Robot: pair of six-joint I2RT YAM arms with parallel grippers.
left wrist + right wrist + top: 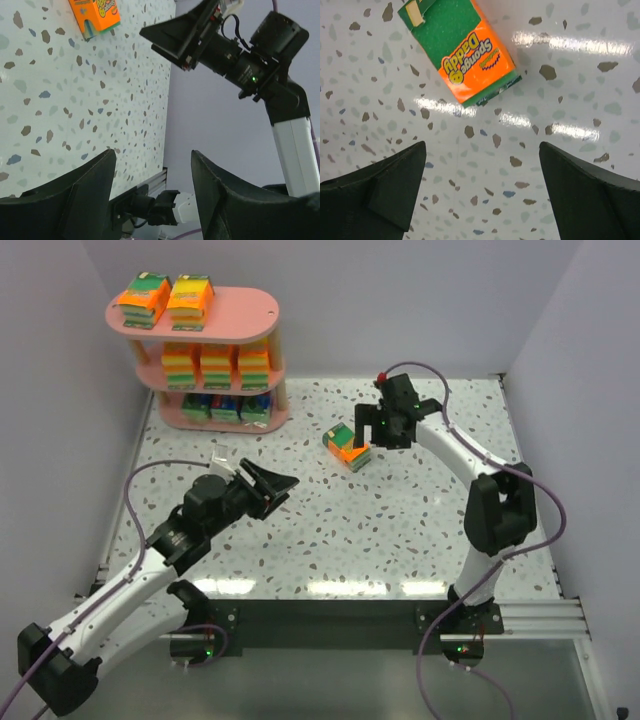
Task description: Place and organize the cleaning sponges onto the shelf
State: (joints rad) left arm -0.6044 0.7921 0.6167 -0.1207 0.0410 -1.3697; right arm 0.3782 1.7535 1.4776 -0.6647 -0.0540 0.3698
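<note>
At ten o'clock on the counter [400, 530], a pink shelf [250, 308] with three tiers. On the top tier, two orange sponges [143, 298] side by side. On the middle tier, three more orange sponges [215, 365] in a row; single or stacked two high, cannot tell. On the bottom tier, three blue-green sponges [226, 408], shaded by the board above and hard to read. Behind those front rows, nothing to be made out.

Nine in all, counting one loose sponge [348, 446] lying askew on the counter just past the middle toward twelve o'clock, well apart from the shelf. In the right wrist view, same loose sponge [465, 50] with green face and orange wrapper, clear of both fingers. In the left wrist view, cut off by the top edge.

Just beside it, at its two o'clock, the right pincer [366, 436], spread wide with nothing between the jaws. Toward its eight o'clock, well apart, the left pincer [286, 490], likewise spread and empty.
</note>
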